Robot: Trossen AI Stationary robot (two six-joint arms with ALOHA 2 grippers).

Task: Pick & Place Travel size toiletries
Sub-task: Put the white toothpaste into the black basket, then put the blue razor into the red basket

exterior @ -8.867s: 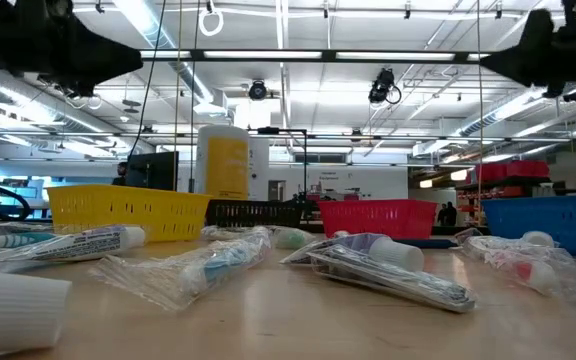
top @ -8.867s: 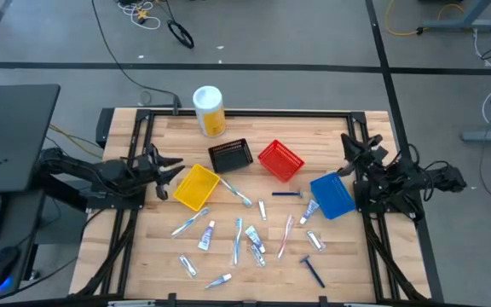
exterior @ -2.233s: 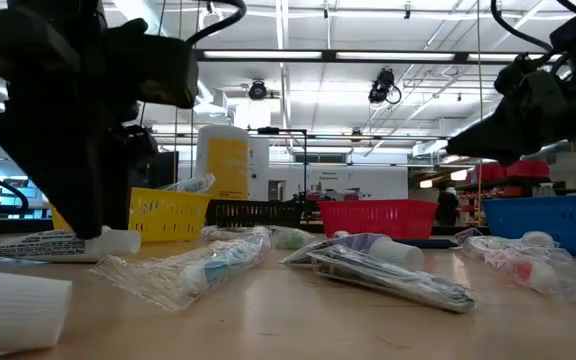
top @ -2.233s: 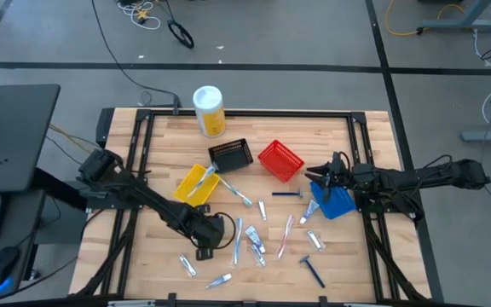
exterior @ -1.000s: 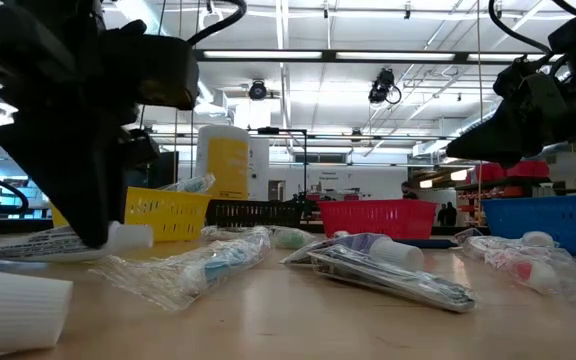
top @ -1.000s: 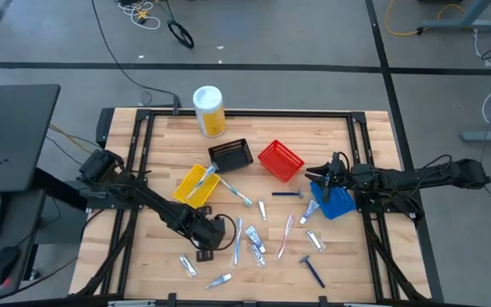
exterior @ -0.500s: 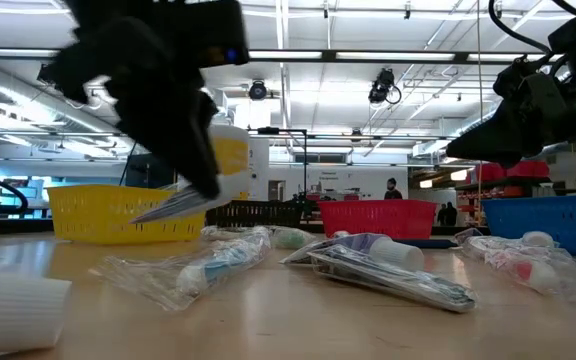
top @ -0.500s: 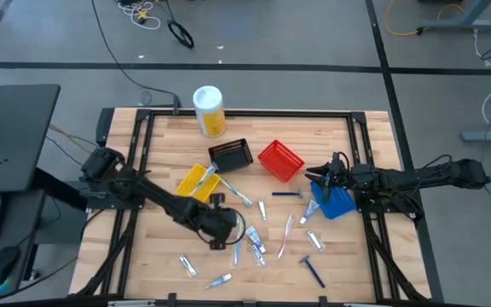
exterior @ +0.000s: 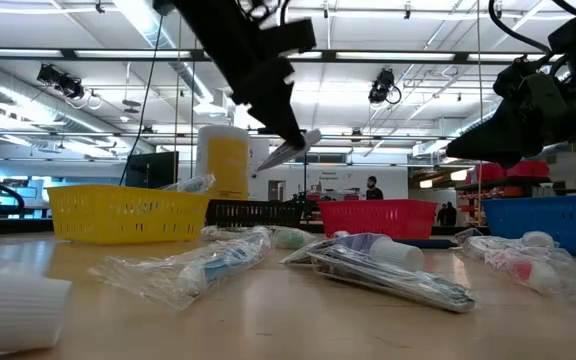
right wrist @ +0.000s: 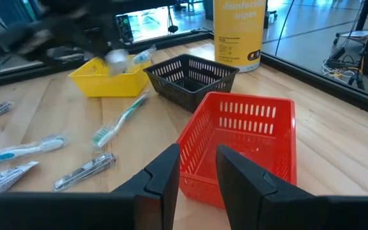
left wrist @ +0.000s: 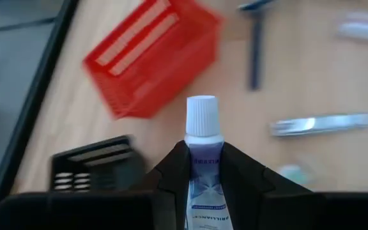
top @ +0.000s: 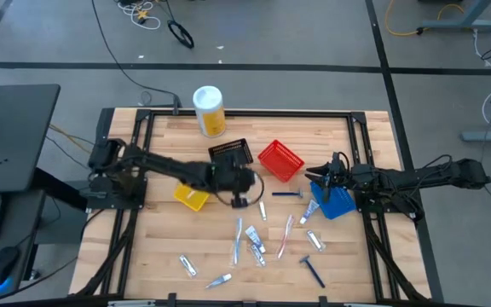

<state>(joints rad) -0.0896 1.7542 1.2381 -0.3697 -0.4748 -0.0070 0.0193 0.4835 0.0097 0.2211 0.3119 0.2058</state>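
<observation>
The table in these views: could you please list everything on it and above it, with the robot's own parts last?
table: one, light wood, under everything
canister: one, white and yellow, far edge, left of centre
black basket: one, middle, beside the red one
red basket: one, middle
yellow basket: one, left of centre, partly under the left arm
blue basket: one, right side
loose toiletries: about a dozen, white and blue tubes, wrapped toothbrushes and packets, near half
razors: two, dark blue, near right and by the blue basket
tube: one, white with white cap, in the left claw
left claw: shut on the tube, raised near the black basket
right claw: open, empty, by the blue basket
</observation>
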